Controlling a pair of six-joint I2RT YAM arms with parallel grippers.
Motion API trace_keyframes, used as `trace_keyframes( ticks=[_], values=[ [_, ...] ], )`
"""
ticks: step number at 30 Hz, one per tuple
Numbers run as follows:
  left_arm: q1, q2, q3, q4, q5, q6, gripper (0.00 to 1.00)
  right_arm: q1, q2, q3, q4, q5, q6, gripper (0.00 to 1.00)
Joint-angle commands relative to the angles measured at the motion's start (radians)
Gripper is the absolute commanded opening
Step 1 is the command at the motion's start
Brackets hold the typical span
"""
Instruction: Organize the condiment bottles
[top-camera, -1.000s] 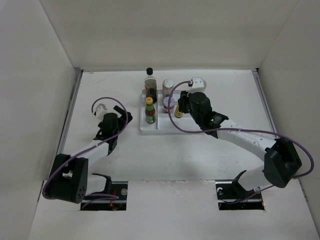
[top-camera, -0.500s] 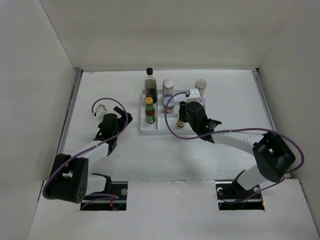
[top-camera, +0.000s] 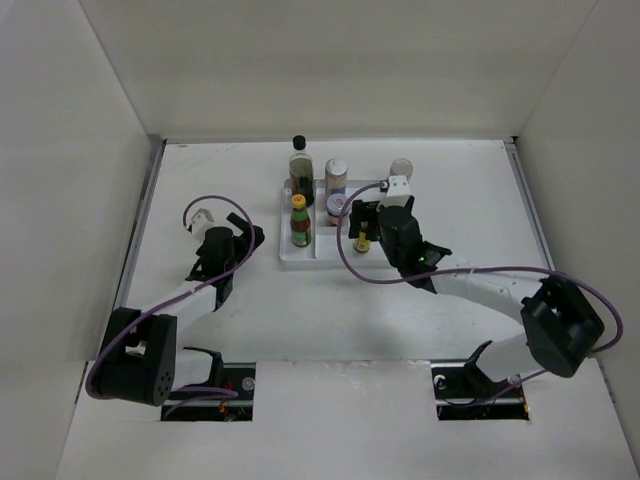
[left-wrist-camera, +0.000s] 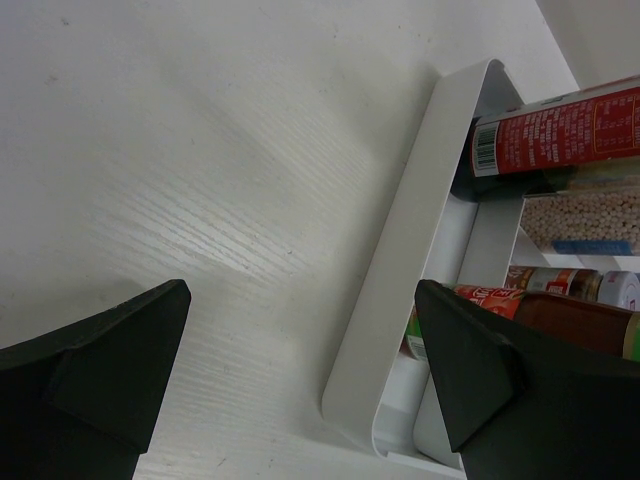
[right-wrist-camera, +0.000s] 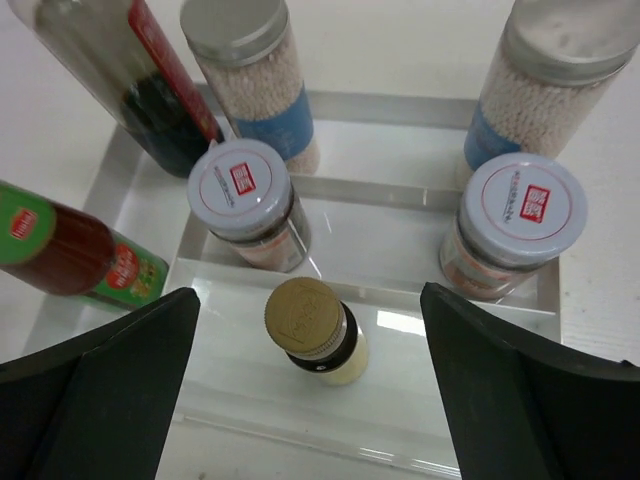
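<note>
Right pincer (right-wrist-camera: 310, 298) is spread wide and gripping nothing, with the tiny yellow bottle (right-wrist-camera: 318, 340) standing upright between its fingers in the front section of the white tray (right-wrist-camera: 400, 108), touching neither. Two red-labelled jars (right-wrist-camera: 240, 200) sit in the tray's middle section, and the dark bottle (right-wrist-camera: 120, 80) and red-green bottle (right-wrist-camera: 60, 250) are in its left strip. Left pincer (left-wrist-camera: 302, 295) is open too, over the worktop (left-wrist-camera: 200, 150) just left of the tray.
</note>
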Motion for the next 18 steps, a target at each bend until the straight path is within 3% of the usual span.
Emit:
trace_keyframes(
  ticks=[1,10,18],
  values=[
    [0.015,0.0,0.015,0.036,0.018,-0.004,1.0,0.008,-0.107,-0.02,0.12,0.065,-0.001,1.0],
    [0.026,0.016,0.008,0.068,-0.005,0.01,1.0,-0.078,-0.355,-0.272,0.353,0.338,0.066,1.0],
    [0.018,-0.006,0.022,0.058,-0.05,0.019,1.0,-0.178,-0.457,-0.457,0.379,0.36,0.289,1.0]
  ],
)
